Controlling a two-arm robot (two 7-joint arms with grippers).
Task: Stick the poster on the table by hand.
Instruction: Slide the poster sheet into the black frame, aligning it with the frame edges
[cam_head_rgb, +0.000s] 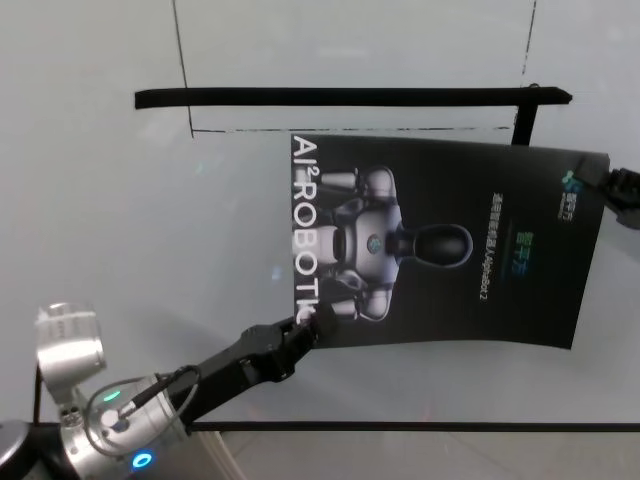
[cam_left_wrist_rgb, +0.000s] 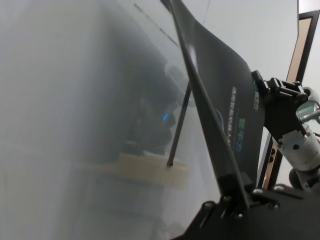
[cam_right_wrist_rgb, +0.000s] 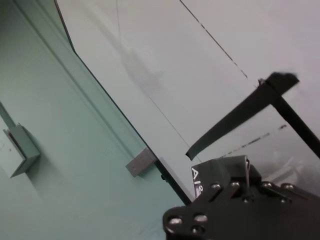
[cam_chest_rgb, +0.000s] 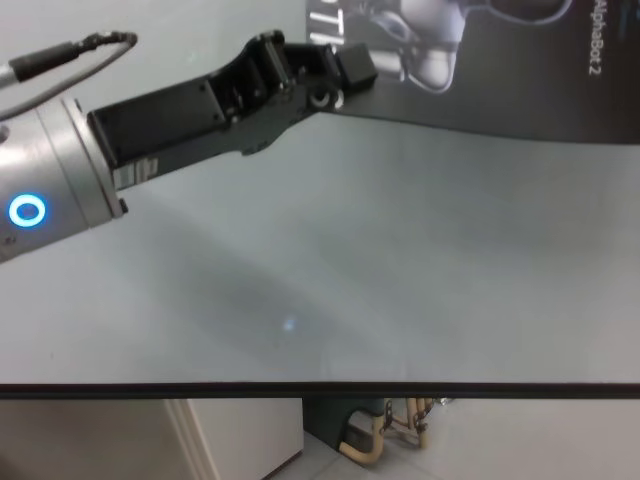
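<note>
The poster (cam_head_rgb: 450, 240), a dark sheet printed with a silver robot and white "ROBOT" letters, hangs stretched between my two grippers over the pale grey table (cam_head_rgb: 150, 250). My left gripper (cam_head_rgb: 318, 320) is shut on its near left corner, which also shows in the chest view (cam_chest_rgb: 345, 75). At the far right corner my right gripper (cam_head_rgb: 608, 185) is shut on the sheet. The left wrist view shows the poster (cam_left_wrist_rgb: 225, 105) almost edge-on, lifted off the tabletop, with the right gripper (cam_left_wrist_rgb: 260, 92) at its far end. In the right wrist view the gripper body hides most of the sheet.
A long dark bar (cam_head_rgb: 350, 98) lies across the far side of the table, with a thin dashed line (cam_head_rgb: 350, 130) just in front of it. The table's dark front edge (cam_chest_rgb: 320, 390) runs along the near side, under my left forearm (cam_chest_rgb: 160, 115).
</note>
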